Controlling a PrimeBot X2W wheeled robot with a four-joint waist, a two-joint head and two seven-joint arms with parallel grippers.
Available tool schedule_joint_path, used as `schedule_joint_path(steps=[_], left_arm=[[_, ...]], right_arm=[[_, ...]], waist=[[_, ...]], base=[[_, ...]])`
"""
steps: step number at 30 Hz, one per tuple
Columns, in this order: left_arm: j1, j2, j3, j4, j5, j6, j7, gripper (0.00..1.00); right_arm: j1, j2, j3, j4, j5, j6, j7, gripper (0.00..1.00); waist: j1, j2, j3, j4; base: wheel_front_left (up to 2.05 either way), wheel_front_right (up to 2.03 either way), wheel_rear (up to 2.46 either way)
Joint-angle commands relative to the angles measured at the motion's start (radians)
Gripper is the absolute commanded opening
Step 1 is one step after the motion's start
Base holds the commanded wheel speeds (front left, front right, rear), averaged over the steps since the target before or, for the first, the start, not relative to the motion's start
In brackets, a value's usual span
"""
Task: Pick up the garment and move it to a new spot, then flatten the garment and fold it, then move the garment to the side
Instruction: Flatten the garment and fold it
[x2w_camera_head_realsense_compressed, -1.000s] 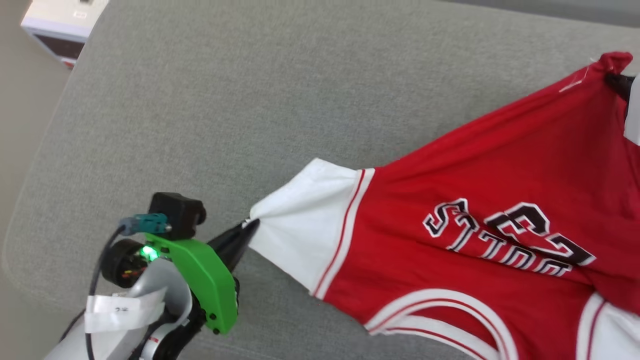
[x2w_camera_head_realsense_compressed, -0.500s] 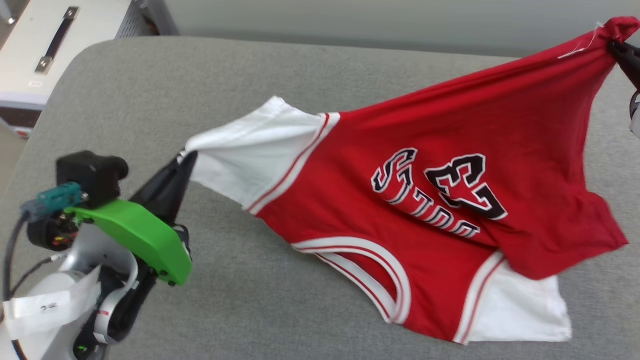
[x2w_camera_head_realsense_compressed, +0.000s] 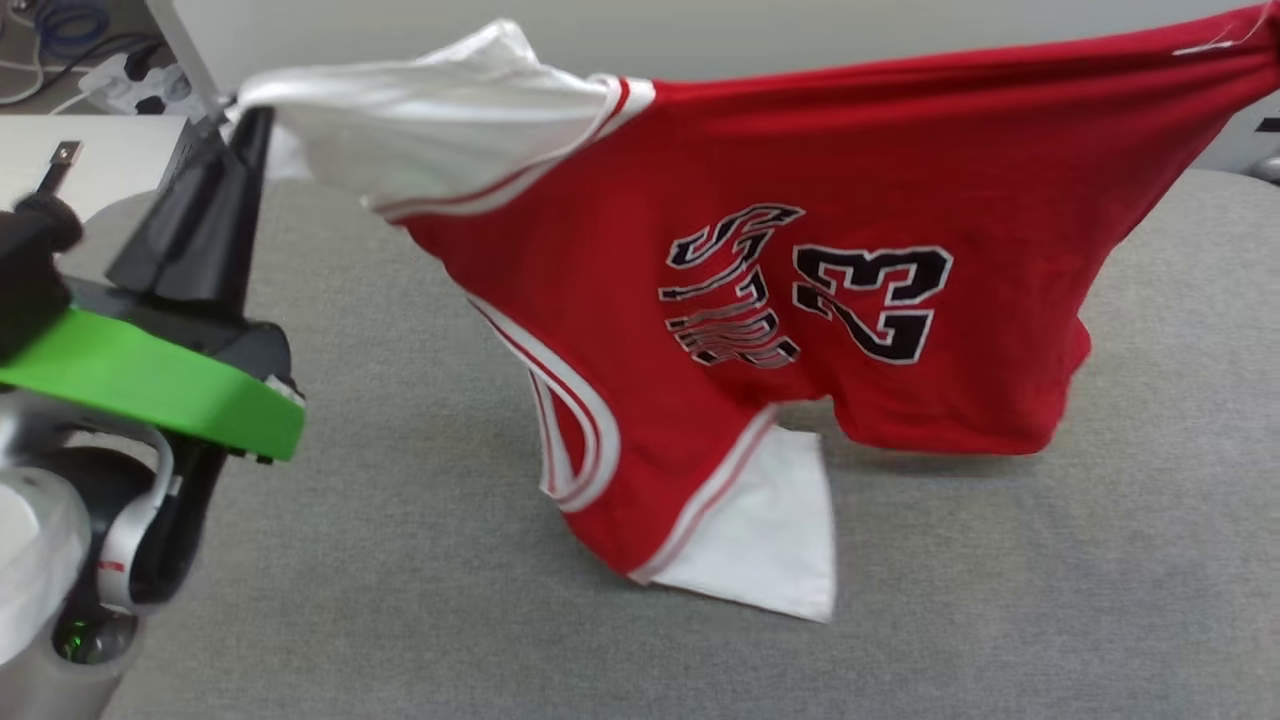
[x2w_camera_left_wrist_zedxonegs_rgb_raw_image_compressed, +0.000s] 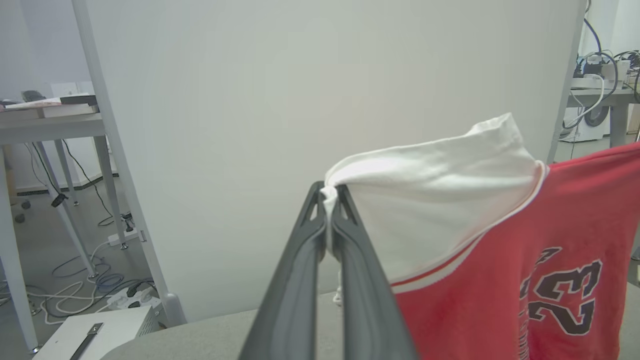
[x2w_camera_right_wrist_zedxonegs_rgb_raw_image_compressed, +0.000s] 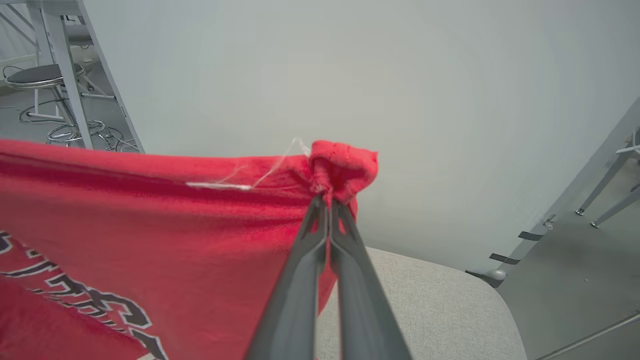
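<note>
Garment (x2w_camera_head_realsense_compressed: 900, 150) raised higher, cut off at right edge, lettering (x2w_camera_head_realsense_compressed: 730, 290) creased

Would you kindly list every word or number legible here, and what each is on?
"23": in black with white outline, on the front of the garment.
The black lettering beside it is creased and sideways: too folded to read.

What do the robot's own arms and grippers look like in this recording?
Both the left gripper and right gripper have two long, tapering dark grey fingers with small cutouts near the tips. The left wrist carries a bright green plate on a pale silver forearm with a small green light.
</note>
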Motion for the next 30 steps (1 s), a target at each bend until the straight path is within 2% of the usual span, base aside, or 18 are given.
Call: schedule_joint_path(steps=[1,9,14,23,30], left_arm=[[-0.034,0.012,0.019,-0.011,0.016,0.011,-0.011,0.00],[-0.149,0.032,0.066,-0.046,0.042,0.006,-0.029,0.00],[-0.244,0.053,0.075,-0.038,0.044,-0.022,-0.009,0.00],[-0.489,0.114,0.073,0.052,0.051,-0.124,0.051,0.00],[-0.739,0.129,0.042,0.190,0.096,-0.218,0.067,0.00]], right_arm=[[0.021,0.001,-0.019,-0.022,0.001,-0.002,0.003,0.00],[0.012,0.023,-0.103,-0.116,0.002,-0.002,0.017,0.00],[-0.038,0.020,-0.122,-0.133,-0.007,-0.002,0.009,0.00],[-0.210,-0.017,-0.104,-0.079,-0.047,-0.002,-0.053,0.00],[-0.420,-0.040,-0.037,0.043,-0.106,-0.002,-0.142,0.00]], waist=[[0.0000,0.0000,-0.020,-0.022],[0.0000,0.0000,-0.001,-0.038],[0.0000,0.0000,0.048,-0.039],[0.0000,0.0000,0.235,-0.037],[0.0000,0.0000,0.414,-0.039]], base=[[0.00,0.00,0.00],[0.00,0.00,0.00],[0.00,0.00,0.00],[0.00,0.00,0.00],[0.00,0.00,0.00]])
